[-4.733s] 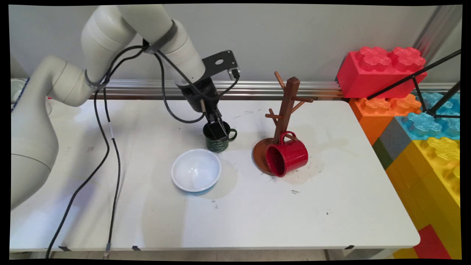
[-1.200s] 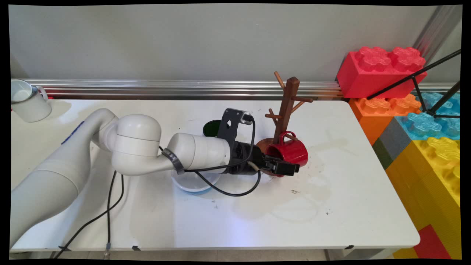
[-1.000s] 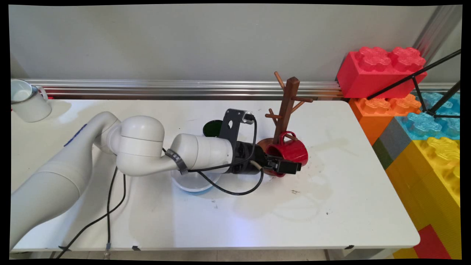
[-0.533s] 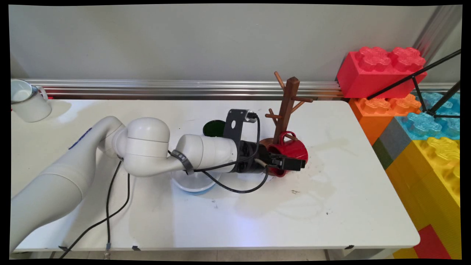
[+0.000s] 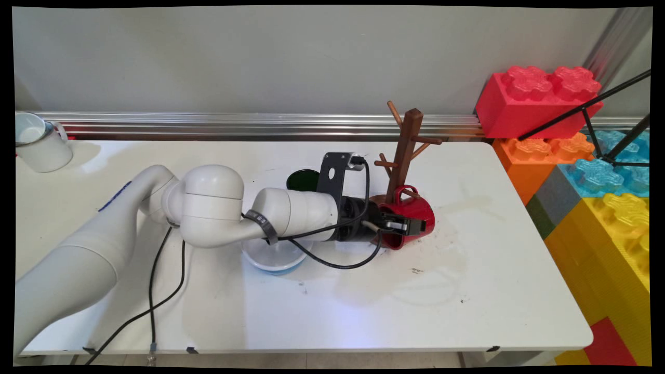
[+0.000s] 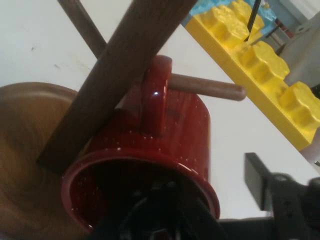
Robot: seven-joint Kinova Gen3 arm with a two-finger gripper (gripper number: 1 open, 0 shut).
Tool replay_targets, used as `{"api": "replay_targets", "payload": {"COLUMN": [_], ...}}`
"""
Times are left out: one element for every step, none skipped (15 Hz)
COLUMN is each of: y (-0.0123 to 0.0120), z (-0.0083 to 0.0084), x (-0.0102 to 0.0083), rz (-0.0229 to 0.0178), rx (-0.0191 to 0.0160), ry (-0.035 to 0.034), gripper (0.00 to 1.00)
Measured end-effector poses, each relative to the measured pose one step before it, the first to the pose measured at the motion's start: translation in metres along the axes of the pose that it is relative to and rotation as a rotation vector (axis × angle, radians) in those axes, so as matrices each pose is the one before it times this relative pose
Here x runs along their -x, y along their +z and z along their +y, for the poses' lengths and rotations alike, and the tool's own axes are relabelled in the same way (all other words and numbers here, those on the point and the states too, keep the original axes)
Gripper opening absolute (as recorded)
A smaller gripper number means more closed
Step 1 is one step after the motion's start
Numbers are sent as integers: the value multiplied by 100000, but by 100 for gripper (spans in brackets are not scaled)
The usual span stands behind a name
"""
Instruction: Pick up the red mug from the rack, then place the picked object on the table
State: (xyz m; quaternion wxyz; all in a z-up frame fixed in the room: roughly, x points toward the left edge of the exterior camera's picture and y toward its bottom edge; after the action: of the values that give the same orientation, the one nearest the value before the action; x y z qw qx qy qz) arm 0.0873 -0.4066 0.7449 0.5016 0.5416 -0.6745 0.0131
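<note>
From where I stand, looking down over the table (image 5: 467, 285), the gripper (image 5: 408, 228) lies nearly level at the mouth of the red mug (image 5: 418, 208). The mug is on its side against the foot of the wooden mug tree (image 5: 408, 145), which rises just behind the jaws. A green mug (image 5: 301, 181) and a pale bowl (image 5: 273, 259) sit back along the wrist, well behind them. Seen from the hand, the jaws are spread and not yet pinching. One finger (image 6: 257, 177) stands clear outside the red mug (image 6: 170, 130) and the other reaches into its mouth, so the wall lies between them. Just ahead, the mug's handle is hooked over a low peg (image 6: 210, 87) beside the slanting post (image 6: 125, 65). I'd worry that dragging the mug sideways with the handle on that peg could tip the whole tree.
</note>
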Motion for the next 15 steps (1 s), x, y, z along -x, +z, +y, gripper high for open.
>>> {"api": "replay_targets", "payload": {"y": [24, 12, 7, -5, -5, -39, -56, -78, -145, -135, -78, -134, -157, -139, -101], "z": [-37, -39, -24, -33, -34, -60, -45, -60, -83, -70, -39, -46, -33, 10, 62], "x": [-44, -27, -14, -28, -29, -12, -13, 0, 14, 4, -4, -17, -35, -67, -73], "rz": [16, -11, -12, 17, 12, -28, -24, -185, -172, -139, -95, -83, -4, 94, 103], "rx": [-163, -163, -90, -78, -83, -87, -2, 73, 70, 82, 74, 140, 230, 310, 456], "ry": [-14, -22, -26, -86, -69, -106, -59, 27, -2, -10, 10, -132, -234, -434, -441], "gripper": [0, 0, 0, 0, 0, 0, 0, 0, 0, 0, 0, 0, 0, 0, 0]}}
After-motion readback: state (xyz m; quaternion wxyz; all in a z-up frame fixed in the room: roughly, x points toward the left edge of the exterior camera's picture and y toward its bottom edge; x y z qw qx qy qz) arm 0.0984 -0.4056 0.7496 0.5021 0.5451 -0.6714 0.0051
